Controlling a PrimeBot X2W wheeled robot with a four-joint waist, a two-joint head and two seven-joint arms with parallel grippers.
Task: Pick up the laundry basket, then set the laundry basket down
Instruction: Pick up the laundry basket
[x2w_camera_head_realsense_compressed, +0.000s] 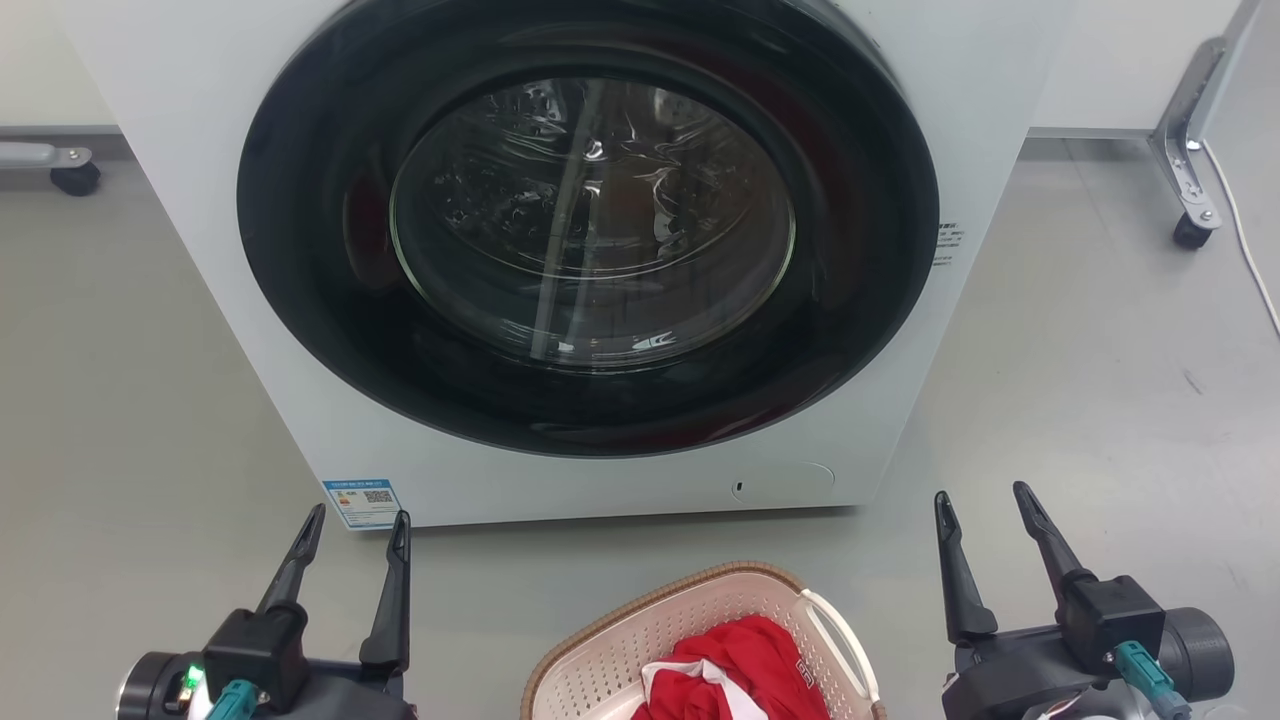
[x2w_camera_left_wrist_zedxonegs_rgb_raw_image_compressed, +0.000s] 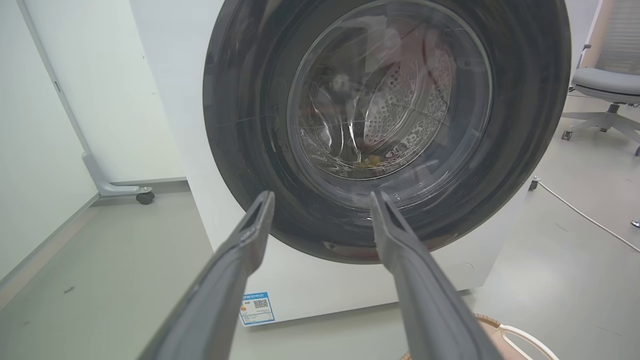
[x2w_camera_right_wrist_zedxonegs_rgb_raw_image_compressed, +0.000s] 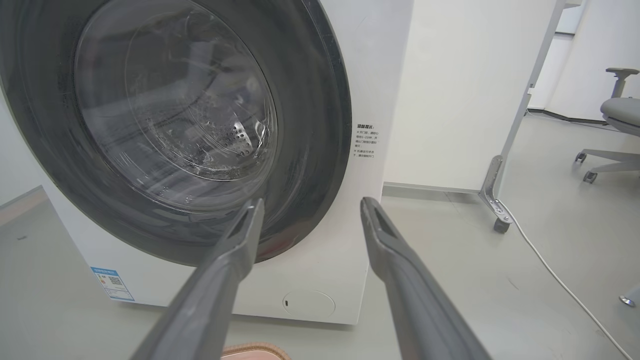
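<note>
The laundry basket (x2w_camera_head_realsense_compressed: 640, 645) sits on the grey floor (x2w_camera_head_realsense_compressed: 120, 450) at the bottom centre of the head view, just in front of the washing machine (x2w_camera_head_realsense_compressed: 290, 430) and cut off by the lower edge. A red garment (x2w_camera_head_realsense_compressed: 740, 670) with a white strip lies heaped inside it, and the white side handle (x2w_camera_head_realsense_compressed: 840, 630) on its right end stands clear of the brown rim.

The left claw (x2w_camera_head_realsense_compressed: 360, 515) is at the lower left of the frame and the right claw (x2w_camera_head_realsense_compressed: 980, 493) at the lower right, one on either side of the basket and apart from it. Both have their fingers spread wide with nothing between them (the wrist views show the same open gap). Their tips point up the frame toward the machine.

The machine's round door (x2w_camera_head_realsense_compressed: 590, 220) is closed, its dark ring framing clear glass. A blue sticker (x2w_camera_head_realsense_compressed: 362, 503) is on the lower left corner of the front panel.

In the left wrist view a bit of the brown rim and handle shows at the bottom right.
</note>
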